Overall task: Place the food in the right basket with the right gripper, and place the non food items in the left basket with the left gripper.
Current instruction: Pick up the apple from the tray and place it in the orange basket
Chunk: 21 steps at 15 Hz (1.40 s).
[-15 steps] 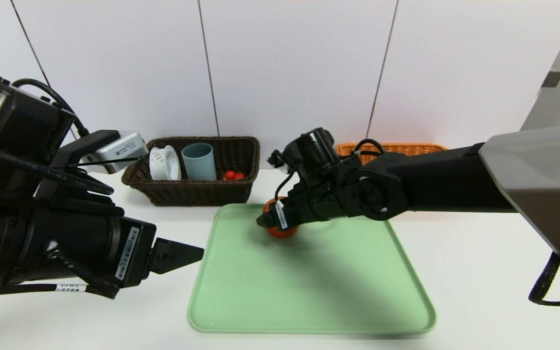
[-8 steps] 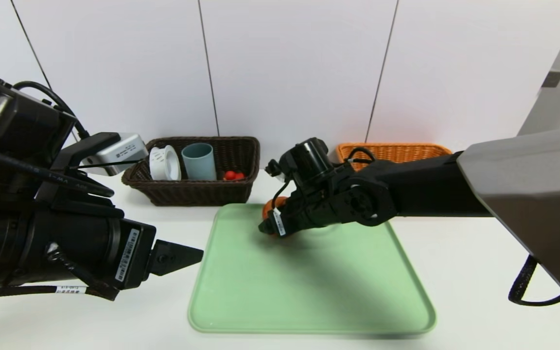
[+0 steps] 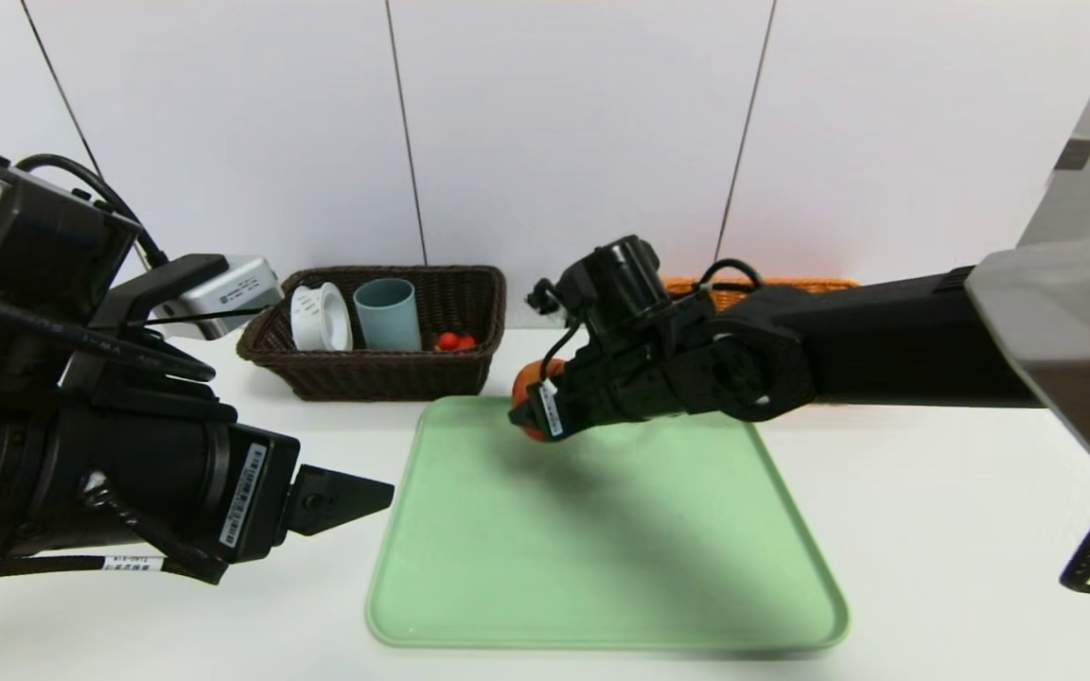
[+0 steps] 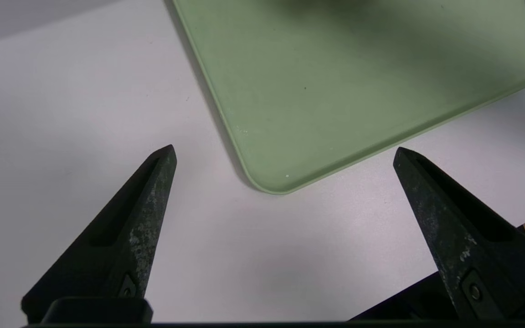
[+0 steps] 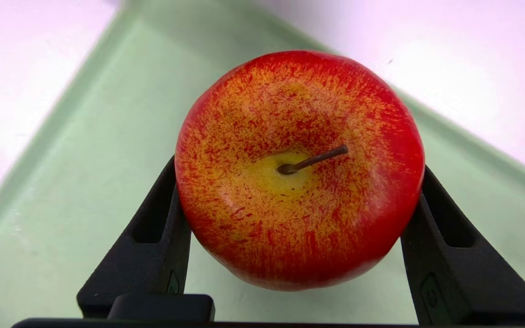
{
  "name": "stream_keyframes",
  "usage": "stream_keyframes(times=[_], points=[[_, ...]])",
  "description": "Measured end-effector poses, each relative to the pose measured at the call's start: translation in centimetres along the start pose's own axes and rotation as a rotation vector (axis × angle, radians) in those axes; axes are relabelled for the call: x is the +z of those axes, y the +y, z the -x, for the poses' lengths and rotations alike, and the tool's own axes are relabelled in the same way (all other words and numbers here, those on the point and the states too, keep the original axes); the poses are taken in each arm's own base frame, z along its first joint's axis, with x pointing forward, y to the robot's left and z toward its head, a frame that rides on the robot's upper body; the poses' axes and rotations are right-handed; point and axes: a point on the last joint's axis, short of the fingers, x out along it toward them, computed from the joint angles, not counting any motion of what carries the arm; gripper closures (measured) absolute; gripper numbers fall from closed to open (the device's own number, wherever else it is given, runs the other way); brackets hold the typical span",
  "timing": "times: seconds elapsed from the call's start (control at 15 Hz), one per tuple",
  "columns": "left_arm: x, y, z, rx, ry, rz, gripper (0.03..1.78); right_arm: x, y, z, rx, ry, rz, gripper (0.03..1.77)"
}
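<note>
The white table is cut off at its near edge, and its far side runs behind both baskets to a pale panelled wall. The green tray shows its near edge whole; the right arm covers part of its far edge and most of the orange right basket, whose contents cannot be told. The brown left basket stands beyond the tray's far left corner, its front wall hiding the lower parts of what it holds. The left end effector is wide open above the table, just outside the tray's left edge. The right end effector grips the red and yellow apple from both sides, over the tray near its far left corner. The apple's underside is hidden, and the head view gives only part of its side. The tray's breadth lies between apple and near edge; no strip of table shows between the tray's far left corner and the left basket. Inside that basket, a blue-grey cup stands beside a white roll; small red items, too small to identify, lie nearer its right end.
</note>
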Motion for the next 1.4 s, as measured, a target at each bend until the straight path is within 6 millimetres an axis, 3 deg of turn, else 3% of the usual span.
stream_keyframes(times=[0.2,0.4,0.67,0.87,1.07,1.4], points=[[0.0,0.0,0.1,0.001,-0.004,0.002,0.12,2.2,-1.5,4.2,-0.027,-0.101,-0.026,0.56],[0.0,0.0,0.2,0.0,-0.005,0.002,0.12,4.0,-4.9,8.8,-0.139,-0.209,-0.074,0.56],[-0.1,0.0,0.1,0.0,-0.004,0.002,0.12,4.1,-9.9,12.2,-0.265,-0.259,-0.148,0.57],[-0.1,0.0,0.2,0.0,-0.004,0.002,0.12,3.0,-13.5,12.6,-0.352,-0.239,-0.205,0.57],[-0.3,0.1,0.2,0.001,0.0,0.002,0.12,1.9,-16.9,11.9,-0.42,-0.2,-0.258,0.57],[-0.4,0.1,0.3,0.0,0.0,0.002,0.12,0.4,-19.8,9.3,-0.466,-0.134,-0.304,0.57]])
